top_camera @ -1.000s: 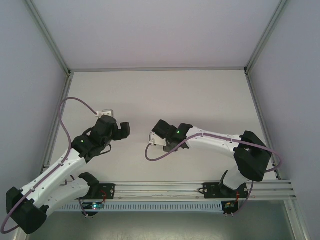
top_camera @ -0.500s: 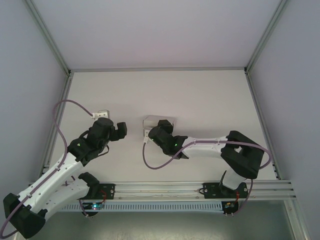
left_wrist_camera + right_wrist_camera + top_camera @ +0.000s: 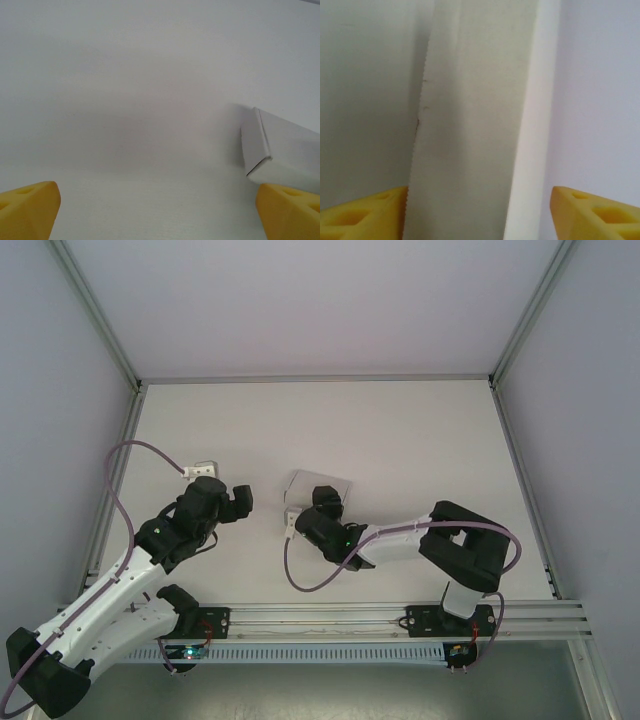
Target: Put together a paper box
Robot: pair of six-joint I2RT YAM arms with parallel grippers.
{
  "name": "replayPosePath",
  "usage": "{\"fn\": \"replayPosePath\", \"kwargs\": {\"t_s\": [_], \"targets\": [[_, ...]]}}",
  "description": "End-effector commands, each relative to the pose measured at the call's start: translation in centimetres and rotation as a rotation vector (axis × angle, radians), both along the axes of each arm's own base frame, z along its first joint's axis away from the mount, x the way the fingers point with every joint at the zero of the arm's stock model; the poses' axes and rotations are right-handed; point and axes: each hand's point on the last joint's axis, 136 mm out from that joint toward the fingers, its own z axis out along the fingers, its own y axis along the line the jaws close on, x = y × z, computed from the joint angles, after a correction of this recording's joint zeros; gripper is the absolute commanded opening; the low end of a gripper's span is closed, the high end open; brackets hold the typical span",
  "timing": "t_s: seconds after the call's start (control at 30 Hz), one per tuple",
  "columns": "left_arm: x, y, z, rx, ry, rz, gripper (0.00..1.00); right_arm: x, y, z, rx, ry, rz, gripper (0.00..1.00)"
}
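Observation:
The paper box is a small folded white card box lying on the table near the middle. My right gripper sits just on its near side, open. In the right wrist view the paper box runs lengthways between the yellow fingertips; it lies against the left one and a gap separates it from the right one, so my right gripper straddles it without gripping. My left gripper hovers to the left of the box, open and empty. The left wrist view has the box's end at the right, ahead of my left gripper.
The white table is bounded by metal frame rails at the back and sides. A small white block where the purple cable plugs in sits behind the left wrist. The arm bases and a rail run along the near edge.
My right arm swung its gripper back and left, bringing the box down onto the table, and its jaws have widened off the box. My left arm drew back slightly to the left.

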Motion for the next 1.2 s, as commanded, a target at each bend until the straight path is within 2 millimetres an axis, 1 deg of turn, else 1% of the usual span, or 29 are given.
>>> {"fn": "replayPosePath", "kwargs": {"t_s": [0.0, 0.13, 0.2, 0.23, 0.33, 0.4, 0.43, 0.47, 0.53, 0.57, 0.63, 0.67, 0.73, 0.77, 0.8, 0.83, 0.87, 0.9, 0.93, 0.97, 1.0, 1.03, 1.1, 1.17], "targets": [[-0.2, 1.1, -0.6, 0.038, 0.015, 0.037, 1.00, -1.8, -0.2, -0.4, 0.068, 0.088, -0.003, 0.79], [0.0, 1.3, -0.5, 0.046, 0.013, 0.045, 1.00, -3.3, 0.1, 0.2, 0.108, 0.160, 0.018, 0.88], [0.1, 1.4, -0.3, 0.049, 0.008, 0.048, 1.00, -4.3, 0.4, 0.9, 0.135, 0.203, 0.038, 0.96], [0.2, 1.4, -0.2, 0.050, 0.002, 0.049, 1.00, -4.9, 0.6, 1.1, 0.147, 0.230, 0.051, 0.98], [0.9, 1.3, 0.4, 0.035, -0.032, 0.039, 1.00, -6.3, 0.8, 2.5, 0.218, 0.290, 0.076, 0.98], [1.7, 2.1, 0.8, 0.039, -0.066, 0.068, 1.00, -5.9, 0.4, 4.4, 0.307, 0.271, 0.039, 0.98], [2.1, 2.6, 0.9, 0.045, -0.074, 0.082, 1.00, -5.3, 0.0, 5.6, 0.364, 0.251, 0.009, 0.98], [2.7, 3.4, 1.1, 0.051, -0.088, 0.108, 1.00, -4.4, -0.9, 7.4, 0.455, 0.220, -0.046, 0.98], [3.8, 4.8, 1.0, 0.075, -0.114, 0.145, 1.00, -2.7, -3.2, 10.6, 0.631, 0.202, -0.150, 0.98], [4.4, 5.8, 0.9, 0.103, -0.144, 0.171, 1.00, -1.9, -4.8, 12.1, 0.738, 0.207, -0.206, 0.98], [5.2, 8.0, 0.8, 0.151, -0.179, 0.247, 1.00, -0.7, -8.1, 13.6, 0.870, 0.203, -0.277, 0.98], [5.6, 9.2, 0.9, 0.176, -0.202, 0.290, 1.00, 0.2, -10.1, 14.6, 0.935, 0.165, -0.309, 0.98], [6.4, 10.7, 0.8, 0.182, -0.234, 0.330, 1.00, 1.9, -15.0, 15.0, 1.041, 0.044, -0.433, 0.98], [6.9, 11.5, 0.7, 0.197, -0.263, 0.342, 1.00, 2.7, -18.3, 15.2, 1.106, -0.051, -0.524, 0.98], [7.4, 12.3, 0.6, 0.225, -0.291, 0.362, 1.00, 3.1, -20.7, 15.0, 1.167, -0.117, -0.577, 0.98], [7.7, 13.2, 0.4, 0.256, -0.319, 0.386, 1.00, 3.3, -23.0, 14.7, 1.246, -0.176, -0.629, 0.98], [8.0, 14.0, 0.0, 0.277, -0.335, 0.412, 1.00, 3.6, -25.4, 14.0, 1.333, -0.224, -0.671, 0.98], [8.2, 14.5, -0.5, 0.286, -0.340, 0.421, 1.00, 3.6, -26.8, 13.0, 1.405, -0.240, -0.676, 0.98], [8.6, 14.6, -1.0, 0.286, -0.344, 0.413, 1.00, 3.5, -27.8, 12.0, 1.474, -0.245, -0.668, 0.98], [9.1, 14.5, -1.4, 0.276, -0.350, 0.397, 1.00, 3.6, -28.9, 12.0, 1.525, -0.284, -0.650, 0.98], [9.6, 14.2, -1.8, 0.273, -0.354, 0.369, 1.00, 3.6, -29.7, 11.8, 1.536, -0.313, -0.664, 0.98], [10.2, 13.8, -2.3, 0.277, -0.361, 0.339, 1.00, 3.8, -30.1, 11.4, 1.504, -0.324, -0.674, 0.98], [11.0, 13.6, -3.4, 0.293, -0.361, 0.312, 1.00, 4.7, -30.2, 10.4, 1.439, -0.305, -0.702, 0.98], [11.8, 13.3, -5.2, 0.292, -0.352, 0.285, 1.00, 6.0, -30.0, 9.2, 1.384, -0.279, -0.705, 0.98]]}}
